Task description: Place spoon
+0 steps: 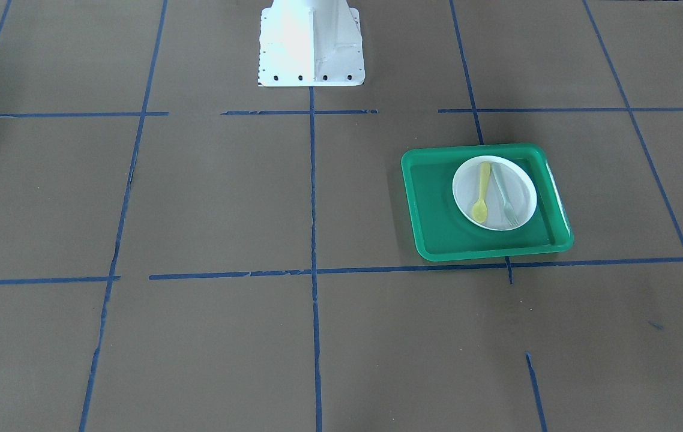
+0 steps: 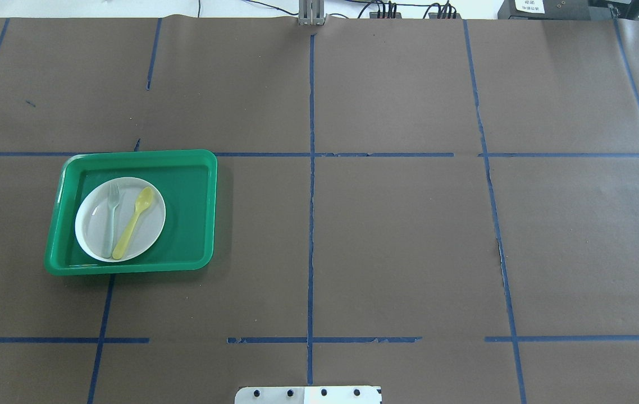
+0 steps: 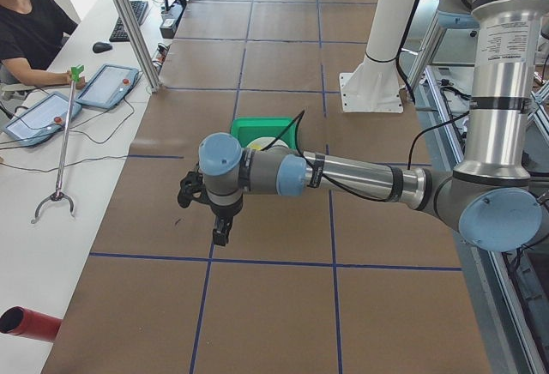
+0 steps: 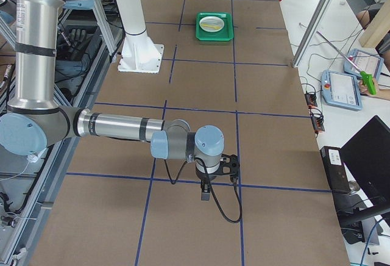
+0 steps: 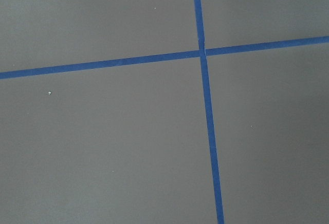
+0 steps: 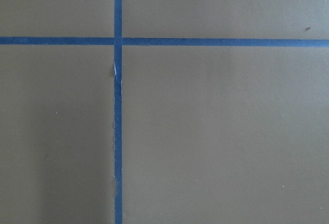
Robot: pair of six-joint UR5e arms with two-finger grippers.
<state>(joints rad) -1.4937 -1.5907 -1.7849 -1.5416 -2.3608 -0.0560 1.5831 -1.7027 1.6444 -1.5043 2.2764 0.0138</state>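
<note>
The pale-yellow spoon [image 1: 482, 192] lies on the white plate [image 1: 524, 192] beside a grey-green fork [image 1: 505, 201], inside the green tray [image 1: 431, 210]. In the overhead view the spoon [image 2: 133, 221] lies right of the fork [image 2: 110, 219] on the plate [image 2: 148, 230] in the tray [image 2: 190, 207]. My left gripper [image 3: 221, 230] shows only in the exterior left view, above the table and clear of the tray [image 3: 266, 123]. My right gripper [image 4: 206, 193] shows only in the exterior right view, far from the tray [image 4: 214, 27]. I cannot tell whether either is open or shut.
Brown paper with a grid of blue tape lines covers the table. The white robot base [image 1: 311, 45] stands at the table's robot side. Both wrist views show only paper and tape. An operator [image 3: 30, 27] sits beyond the far edge with tablets and a grabber stick.
</note>
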